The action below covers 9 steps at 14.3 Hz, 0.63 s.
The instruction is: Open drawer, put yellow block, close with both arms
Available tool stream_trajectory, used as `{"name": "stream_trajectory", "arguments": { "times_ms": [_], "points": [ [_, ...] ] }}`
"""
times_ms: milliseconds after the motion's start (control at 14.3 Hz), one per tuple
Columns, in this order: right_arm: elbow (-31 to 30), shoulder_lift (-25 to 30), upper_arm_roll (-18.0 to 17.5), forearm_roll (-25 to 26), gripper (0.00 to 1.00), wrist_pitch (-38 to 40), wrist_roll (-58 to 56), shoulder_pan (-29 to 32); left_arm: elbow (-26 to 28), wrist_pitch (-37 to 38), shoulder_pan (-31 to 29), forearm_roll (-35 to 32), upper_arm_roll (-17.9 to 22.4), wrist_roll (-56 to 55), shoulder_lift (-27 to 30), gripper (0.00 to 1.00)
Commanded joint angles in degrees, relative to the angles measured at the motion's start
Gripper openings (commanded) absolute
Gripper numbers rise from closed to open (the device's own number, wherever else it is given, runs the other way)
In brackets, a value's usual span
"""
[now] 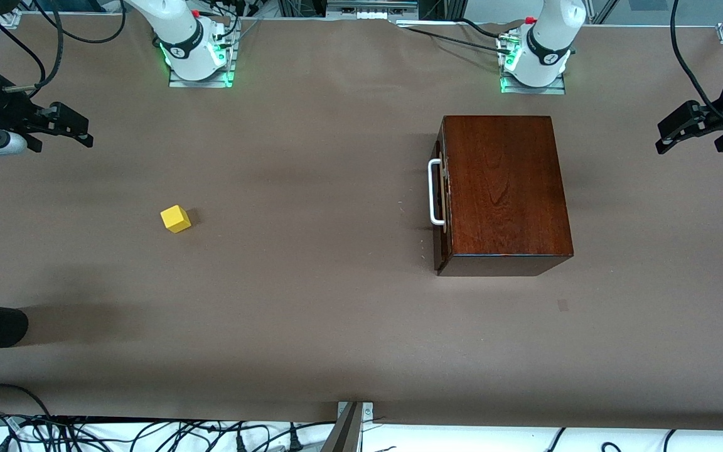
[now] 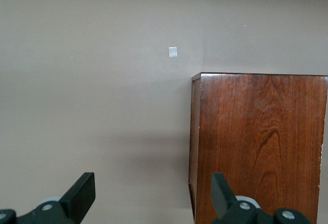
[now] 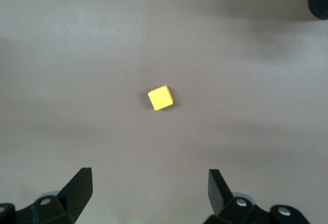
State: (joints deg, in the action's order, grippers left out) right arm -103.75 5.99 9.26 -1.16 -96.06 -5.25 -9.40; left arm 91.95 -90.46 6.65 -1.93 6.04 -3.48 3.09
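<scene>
So, both arms are up and waiting at the edges of the table [image 1: 336, 326], nothing gripped on either side. The right gripper [image 1: 79, 129] hangs over the brown tabletop at the right arm's end, jaws spread wide and empty. From its wrist camera the two black fingers [image 3: 79, 188] stand well apart, and the yellow block [image 3: 160, 97] sits on the bare table out ahead of them, roughly centred on the gap between the fingers but well clear of both tips. No contact at all.

Over at the front camera, that yellow block [image 1: 175, 219] lies alone on the table toward the right arm's end, nearer to the camera than the right gripper's spot, turned slightly askew.

Now the left gripper [image 1: 672, 135]: it hovers at the left arm's end of the table, jaws open too, holding nothing. Its wrist view shows one finger [image 2: 82, 193] over plain tabletop and the other finger in line with the glossy mahogany box [image 2: 259, 147], still well above it, not touching.

The box [image 1: 503, 188] rests flat on the table toward the left arm's end, well apart from the block. The drawer [image 1: 441, 194] is fully pushed in, its dark front flush with the box, and the white handle [image 1: 435, 191] faces toward the block's end of the table.
</scene>
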Motion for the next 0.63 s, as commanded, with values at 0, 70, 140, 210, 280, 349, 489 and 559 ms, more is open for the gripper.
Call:
{"name": "stream_trajectory", "arguments": {
  "times_ms": [0, 70, 140, 210, 280, 349, 489, 559],
  "points": [
    [0.0, 0.4, -0.1, 0.8, 1.0, 0.5, 0.9, -0.2, 1.6, -1.0, 0.2, -0.2, 0.2, 2.3, 1.6, 1.0],
    [-0.1, 0.4, -0.1, 0.7, 1.0, 0.5, 0.8, -0.2, 1.4, -0.9, 0.1, -0.2, 0.2, 2.9, 1.6, 1.0],
    [-0.1, 0.3, -0.1, 0.7, 1.0, 0.5, 0.9, -0.2, 0.2, -0.9, 0.0, -0.2, 0.3, 2.7, 1.1, 1.0],
    [-0.1, 0.3, -0.1, 0.7, 1.0, 0.5, 0.9, -0.2, -0.5, -0.9, -0.1, -0.2, 0.3, 2.9, 0.6, 1.0],
    [0.0, 0.2, -0.1, 0.7, 1.0, 0.3, 0.8, -0.2, -0.5, -0.9, -0.1, -0.2, 0.3, 3.0, 0.4, 1.0],
    [0.0, 0.1, -0.1, 0.7, 1.0, 0.1, 0.7, -0.2, -0.6, -0.9, -0.1, -0.2, 0.3, 2.9, 0.3, 1.0],
    [-0.1, 0.0, -0.1, 0.4, 1.0, 0.0, 0.6, -0.2, -0.7, -0.9, -0.1, -0.1, 0.3, 2.8, 0.2, 1.0],
    [-0.1, 0.0, -0.1, 0.4, 1.0, -0.1, 0.4, -0.2, -0.8, -0.9, -0.1, -0.1, 0.3, 2.7, 0.1, 1.0]
  ]
}}
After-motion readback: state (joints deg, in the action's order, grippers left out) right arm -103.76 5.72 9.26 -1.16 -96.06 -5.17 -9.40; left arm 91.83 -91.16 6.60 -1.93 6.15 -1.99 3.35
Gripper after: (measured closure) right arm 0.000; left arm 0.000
